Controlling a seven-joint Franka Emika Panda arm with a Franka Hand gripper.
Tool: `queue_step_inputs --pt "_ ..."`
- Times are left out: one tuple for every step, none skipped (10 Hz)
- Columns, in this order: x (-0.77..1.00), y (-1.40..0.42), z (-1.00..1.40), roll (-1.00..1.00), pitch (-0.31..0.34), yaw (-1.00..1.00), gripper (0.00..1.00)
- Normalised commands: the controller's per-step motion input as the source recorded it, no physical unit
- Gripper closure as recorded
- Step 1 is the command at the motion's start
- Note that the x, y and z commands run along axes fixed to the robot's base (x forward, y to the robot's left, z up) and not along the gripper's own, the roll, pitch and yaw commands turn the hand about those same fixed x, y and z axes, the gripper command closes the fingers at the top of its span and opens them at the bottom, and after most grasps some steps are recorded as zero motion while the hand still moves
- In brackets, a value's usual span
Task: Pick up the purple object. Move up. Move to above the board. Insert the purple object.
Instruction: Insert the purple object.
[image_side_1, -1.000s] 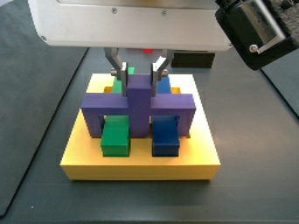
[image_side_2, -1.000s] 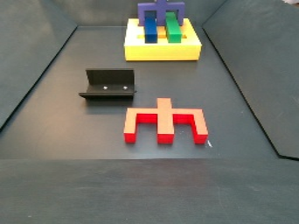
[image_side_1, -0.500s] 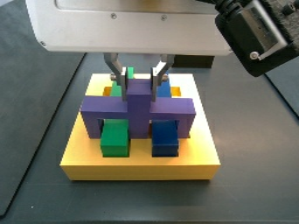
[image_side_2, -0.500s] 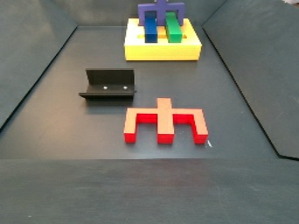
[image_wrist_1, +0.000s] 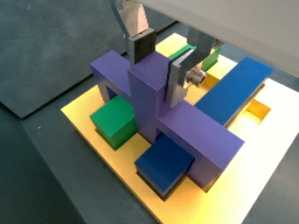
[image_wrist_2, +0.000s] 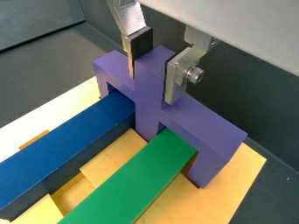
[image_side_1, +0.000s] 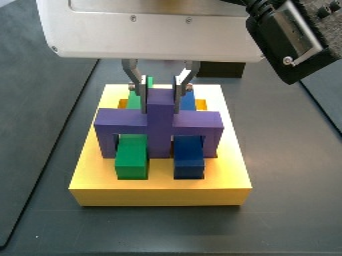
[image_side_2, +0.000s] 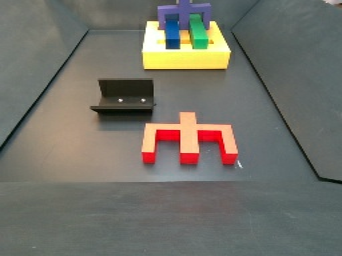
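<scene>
Misalignment is the likely risk: the gripper (image_wrist_2: 158, 63) pinches the purple object's (image_wrist_1: 158, 109) stem above the board (image_side_1: 160, 186), straddling the blue bar (image_wrist_2: 61, 159) and green bar (image_wrist_2: 135, 182); tilted legs could jam against them.

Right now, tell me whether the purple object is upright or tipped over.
Upright. The purple object stands on the board with its stem pointing up, straddling the green bar and blue bar, the gripper around its stem.
</scene>
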Motion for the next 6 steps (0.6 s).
queue_step_inputs --pt "-0.01 -0.08 -0.46 -0.15 -0.046 0.08 1.00" --pt "0.17 -0.23 -0.32 -0.07 0.000 0.19 1.00" --pt "0.30 -0.08 -0.29 -0.01 0.000 0.16 1.00" --pt "0.17 -0.01 -0.24 0.00 0.000 0.15 1.00" --pt "0.19 0.00 -0.17 0.00 0.000 0.16 1.00" --pt "0.16 0.00 -0.12 0.00 0.000 0.13 1.00"
